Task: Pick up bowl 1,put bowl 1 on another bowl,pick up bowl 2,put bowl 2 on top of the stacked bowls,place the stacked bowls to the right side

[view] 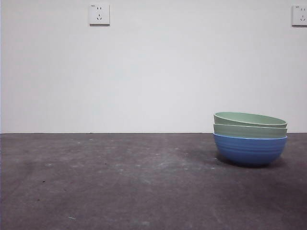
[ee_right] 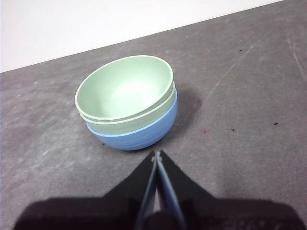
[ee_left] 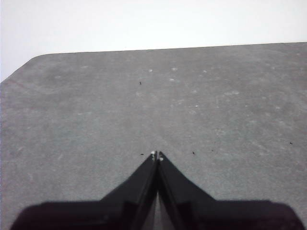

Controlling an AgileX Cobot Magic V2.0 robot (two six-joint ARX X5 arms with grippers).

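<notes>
The pale wall (view: 153,72) fills the far background, carrying one socket plate (view: 99,14) toward the upper left and another (view: 300,15) at the upper right edge. Below it the dark grey table (view: 96,182) spreads across the whole near ground, scuffed and flecked with small pale marks. On the right side of the table, toward the far edge, stand the stacked bowls (view: 250,139): the blue bowl (view: 249,151) sits at the bottom on the table, with two pale green bowls nested inside it, the lower green bowl (view: 249,131) showing only as a band above the blue rim and the top green bowl (view: 249,120) tilted slightly, its rim higher on one side. The right gripper (ee_right: 157,154) hangs just near of the stack, apart from it, with its two black jaws pressed together and nothing between them. The left gripper (ee_left: 157,155) hovers over a bare stretch of table well apart from the bowls, its jaws likewise pressed together at the tips and holding nothing.
</notes>
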